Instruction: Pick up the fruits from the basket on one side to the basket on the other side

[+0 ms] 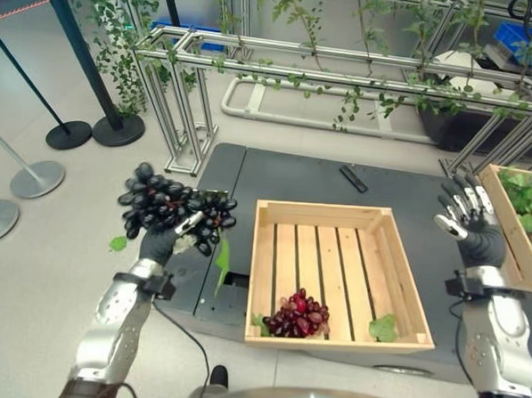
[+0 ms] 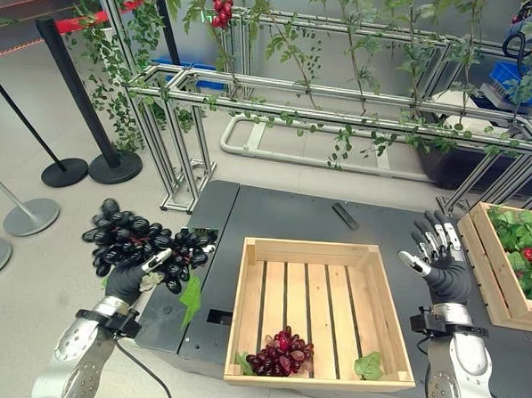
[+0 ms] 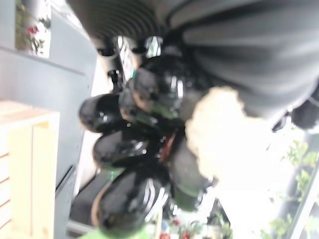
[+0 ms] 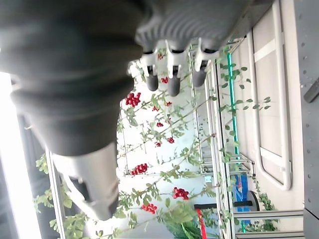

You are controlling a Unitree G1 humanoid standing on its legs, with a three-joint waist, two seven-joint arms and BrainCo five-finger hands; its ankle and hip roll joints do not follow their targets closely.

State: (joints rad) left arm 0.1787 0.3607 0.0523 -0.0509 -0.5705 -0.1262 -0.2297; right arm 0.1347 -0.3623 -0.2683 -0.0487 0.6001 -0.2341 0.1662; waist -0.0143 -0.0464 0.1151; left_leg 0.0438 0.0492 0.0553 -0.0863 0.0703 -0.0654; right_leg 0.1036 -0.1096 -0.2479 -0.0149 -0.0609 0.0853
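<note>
1. Grapes showed in the left eye view: a bunch of dark grapes (image 1: pixel 172 207) was held up in the left hand (image 1: pixel 161 243), fingers curled round its underside, over the left edge of the desk (image 1: pixel 320 180) and well clear of the wooden crate (image 1: pixel 338 274). A bunch of red grapes (image 1: pixel 297 315) already lay at the crate's near edge. The right hand (image 1: pixel 468 218) stood raised with fingers spread wide, holding nothing, beside a second crate (image 1: pixel 506 220) of greenery.

2. The right eye view showed the same: the dark bunch sagged over both sides of the hand, with a green leaf (image 2: pixel 190 298) hanging below.

3. The left wrist view showed glossy berries pressed against the fingers. The bunch looked soft, slick and loosely jointed; support from beneath near the stem seemed safer than squeezing, since berries could crush or drop off.

4. The right wrist view showed straight fingers (image 4: pixel 173 79) against a vine frame (image 4: pixel 219 124).
</note>
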